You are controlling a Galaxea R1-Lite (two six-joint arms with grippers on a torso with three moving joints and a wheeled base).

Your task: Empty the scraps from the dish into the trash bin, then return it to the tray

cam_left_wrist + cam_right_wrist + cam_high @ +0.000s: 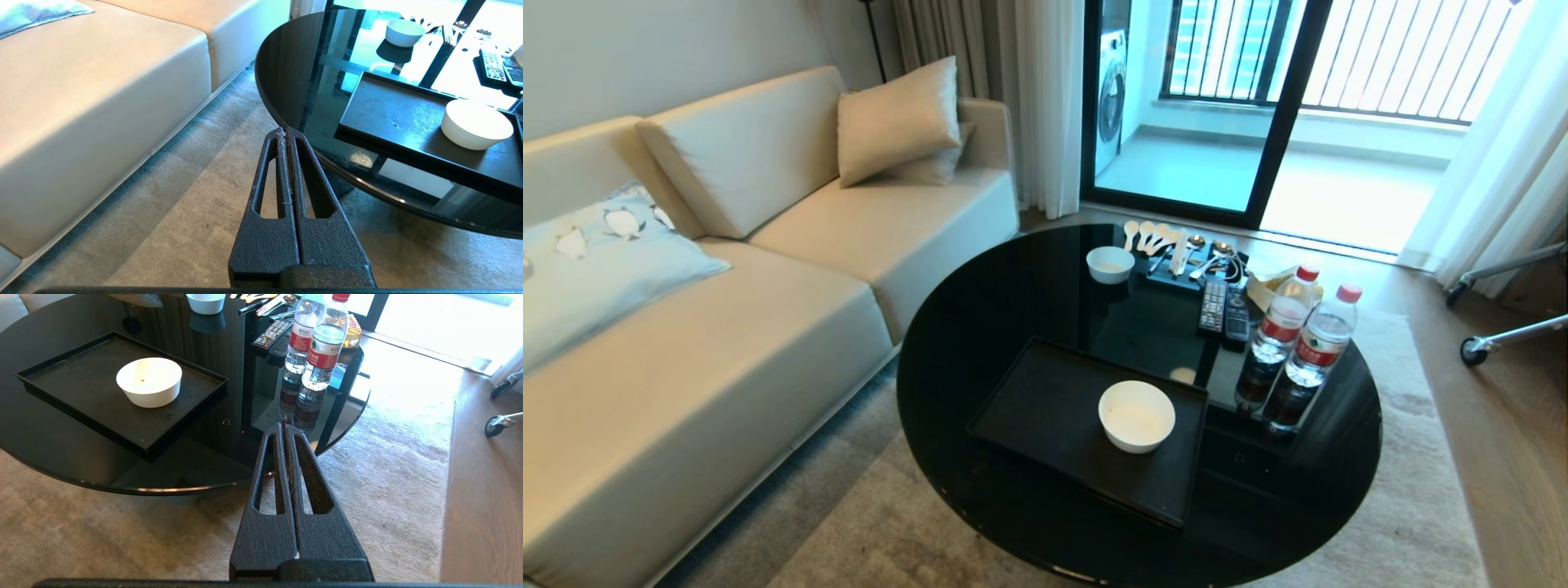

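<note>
The white dish stands upright on the black tray, near the tray's right side, on the round black glass table. It also shows as the dish on the tray and as the dish on the tray. Its inside looks white and almost bare; a small dark speck shows. The trash bin is out of view. My left gripper is shut and empty over the carpet by the table's left edge. My right gripper is shut and empty at the table's near right edge. Neither arm shows in the head view.
A smaller white bowl, spoons, two remote controls and two water bottles stand on the table's far and right side. A beige sofa runs along the left. Wheeled legs stand at the right.
</note>
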